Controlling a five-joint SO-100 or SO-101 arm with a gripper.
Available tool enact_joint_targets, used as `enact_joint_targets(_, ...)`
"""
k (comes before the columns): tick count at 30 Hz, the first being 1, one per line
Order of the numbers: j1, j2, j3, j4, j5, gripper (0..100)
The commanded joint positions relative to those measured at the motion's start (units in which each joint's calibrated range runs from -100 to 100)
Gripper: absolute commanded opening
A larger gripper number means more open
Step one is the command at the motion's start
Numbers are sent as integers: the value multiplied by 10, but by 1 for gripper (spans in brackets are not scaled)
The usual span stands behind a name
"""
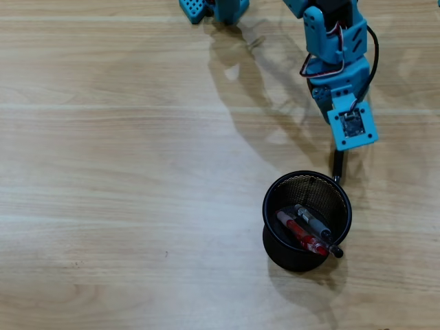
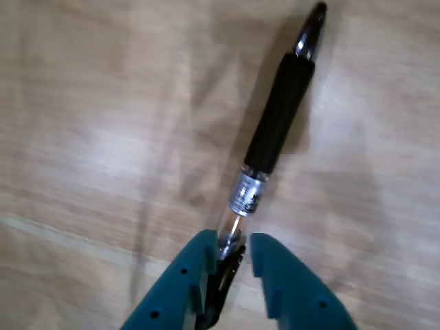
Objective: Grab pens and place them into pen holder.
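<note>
Overhead view: the pen holder (image 1: 306, 220) stands at five o'clock, two pens (image 1: 306, 232) inside. Wrist view: the gripper (image 2: 229, 258) is open around the black pen (image 2: 275, 127) near its clip end. Light, stiff, slippery; it could swing, a grasp nearer the middle seems safer.

Gripper (image 2: 232, 258) prob. not yet clamping black pen (image 2: 278, 124).

The counter (image 1: 124, 172) is pale wood with a streaky grain. The arm (image 1: 337, 48) and its end effector (image 2: 230, 265) are teal-blue; the pen (image 2: 275, 124) has a black grip and clear barrel. The pen holder (image 1: 275, 240) is black mesh, holding a red pen (image 1: 302, 237) and a grey-and-clear one (image 1: 313, 221).
</note>
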Motion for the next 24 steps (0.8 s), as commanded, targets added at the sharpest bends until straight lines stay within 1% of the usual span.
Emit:
enact_joint_targets(1,-15,20,-60,-3,-4,14)
enact_joint_targets(17,-11,78,-62,-4,-5,15)
enact_joint_targets(24,-16,118,-59,-55,-5,14)
